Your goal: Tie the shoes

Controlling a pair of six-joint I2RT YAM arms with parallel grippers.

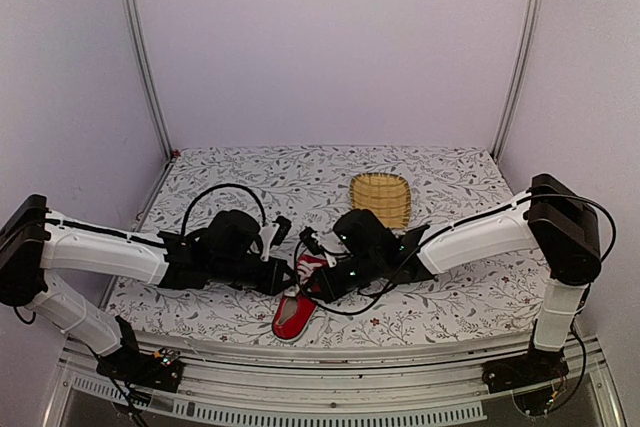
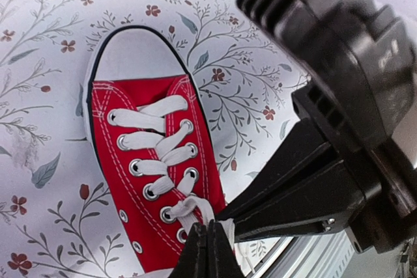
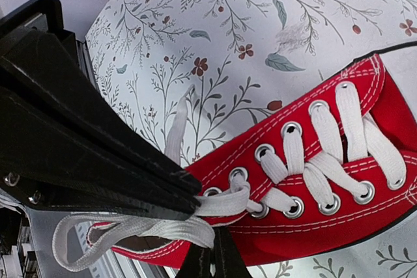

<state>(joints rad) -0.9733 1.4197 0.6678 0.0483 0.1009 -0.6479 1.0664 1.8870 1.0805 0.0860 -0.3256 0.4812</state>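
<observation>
The red sneaker (image 1: 294,315) lies at the table's near edge, heel toward me, with both grippers meeting over its laces. In the left wrist view the sneaker (image 2: 146,161) points its white toe cap up. My left gripper (image 2: 207,252) is shut on a white lace (image 2: 195,209) by the top eyelets. In the right wrist view the sneaker (image 3: 326,180) lies across the frame. My right gripper (image 3: 212,258) is shut on a white lace (image 3: 176,229) that loops off to the left. The two grippers, left (image 1: 293,275) and right (image 1: 313,282), are nearly touching.
A yellow woven basket (image 1: 381,198) stands behind the right arm on the floral tablecloth (image 1: 240,182). The table's metal front rail (image 1: 330,352) runs just under the sneaker's heel. Black cables loop over both arms.
</observation>
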